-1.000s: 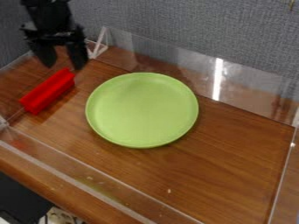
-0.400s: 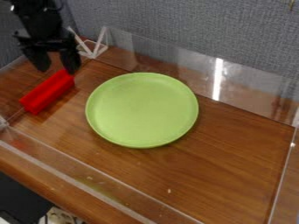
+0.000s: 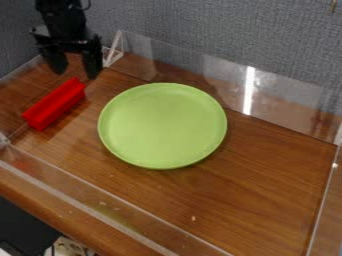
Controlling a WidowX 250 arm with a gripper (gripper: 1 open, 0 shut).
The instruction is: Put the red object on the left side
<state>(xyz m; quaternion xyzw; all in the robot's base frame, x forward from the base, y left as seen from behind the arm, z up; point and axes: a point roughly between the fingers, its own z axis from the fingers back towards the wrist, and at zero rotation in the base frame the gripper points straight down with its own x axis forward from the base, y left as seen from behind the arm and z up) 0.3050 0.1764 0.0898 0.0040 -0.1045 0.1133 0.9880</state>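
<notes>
"Red block [image 3: 55, 105], bar-shaped: where does it lie now?"

"On the wooden counter [image 3: 267, 185], near the left edge of the view, just beside the round light green plate [image 3: 163, 125] and apart from it"

"So is the placing done?"

"I'd judge it nearly or fully done. The block is already on the left side as the camera sees it, flat on the wood and off the plate. Whether that exact spot is the wanted one, I can't tell"

"And the hand [image 3: 75, 70]?"

"Black, up by the far end of the block. Its two fingers look spread, with a gap between them, and I see nothing gripped. It seems clear of the block, though this one angle makes the height hard to judge"

"What would be left, then?"

"Probably only taking the arm away without nudging the block. If the spot should be further left, it would need another grasp"

"How does the block look?"

"Bright, plain red all over, long and narrow with squarish ends. It lies slantwise, one end towards the hand and the other towards the near left edge, and it is much smaller than the plate. Any fine marking is too small to make out"
</notes>
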